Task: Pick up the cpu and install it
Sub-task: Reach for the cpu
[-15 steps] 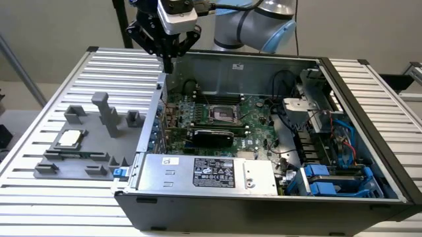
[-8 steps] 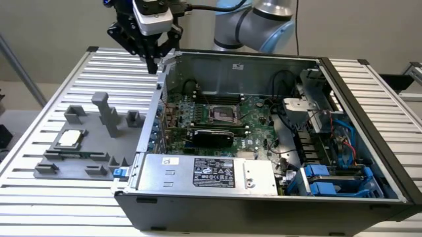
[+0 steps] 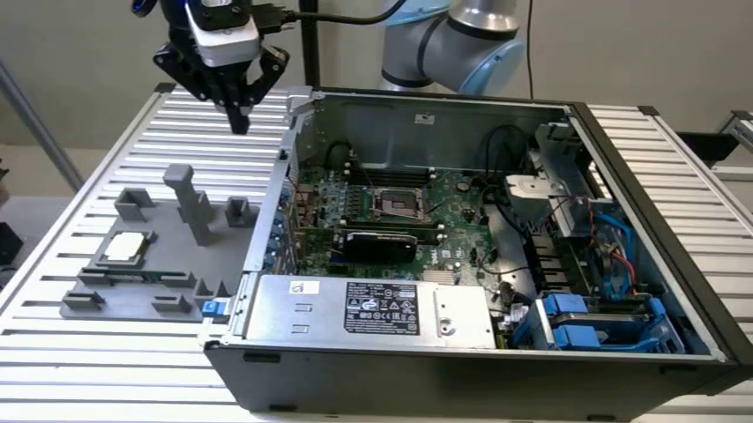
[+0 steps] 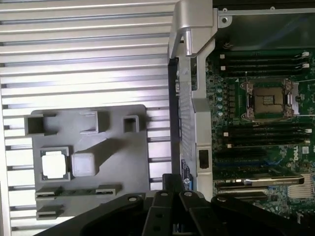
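Currently holds the gripper (image 3: pixel 240 123) pinched shut and empty high over the slatted table (image 3: pixel 70 352) beside the computer case (image 3: pixel 471 374), well apart from the cpu (image 3: pixel 126 248) lying flat in the grey fixture (image 3: pixel 176 257), down toward the exterior view's left.

The setting is a robotics lab or assembly test cell. A worktop (image 3: pixel 94 352) of ribbed aluminium profiles carries an opened desktop computer case (image 3: pixel 471 379) with its motherboard (image 3: pixel 453 198) exposed. A grey moulded fixture plate (image 3: pixel 159 257) lies beside the case, toward the worktop's edge at the exterior view's left. An industrial robot arm (image 3: pixel 459 40) with a black end effector (image 3: pixel 240 119) reaches over the worktop before a plain wall.
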You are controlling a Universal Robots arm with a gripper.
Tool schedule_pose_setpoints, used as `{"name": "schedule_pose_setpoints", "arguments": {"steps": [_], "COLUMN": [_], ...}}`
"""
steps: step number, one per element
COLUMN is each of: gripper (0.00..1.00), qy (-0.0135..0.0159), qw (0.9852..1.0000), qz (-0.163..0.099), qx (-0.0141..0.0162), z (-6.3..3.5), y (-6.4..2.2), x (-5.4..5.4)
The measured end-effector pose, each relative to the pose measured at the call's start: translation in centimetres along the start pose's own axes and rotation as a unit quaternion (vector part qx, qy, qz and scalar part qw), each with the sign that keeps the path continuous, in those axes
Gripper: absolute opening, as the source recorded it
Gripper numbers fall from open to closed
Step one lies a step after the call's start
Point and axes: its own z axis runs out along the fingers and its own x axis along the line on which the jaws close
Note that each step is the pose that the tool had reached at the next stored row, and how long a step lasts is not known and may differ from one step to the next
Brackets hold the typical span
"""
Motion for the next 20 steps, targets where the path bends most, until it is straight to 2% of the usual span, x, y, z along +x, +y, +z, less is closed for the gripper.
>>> {"name": "schedule_pose_setpoints", "arguments": {"steps": [10,20], "gripper": [0.11,0.11], "qy": [-0.0001,-0.0002], "qw": [1.0000,1.0000], "qz": [0.000,0.000], "qx": [0.0015,0.0021], "z": [0.62,1.73], "y": [-0.35,-0.72], "x": [4.6,9.1]}}
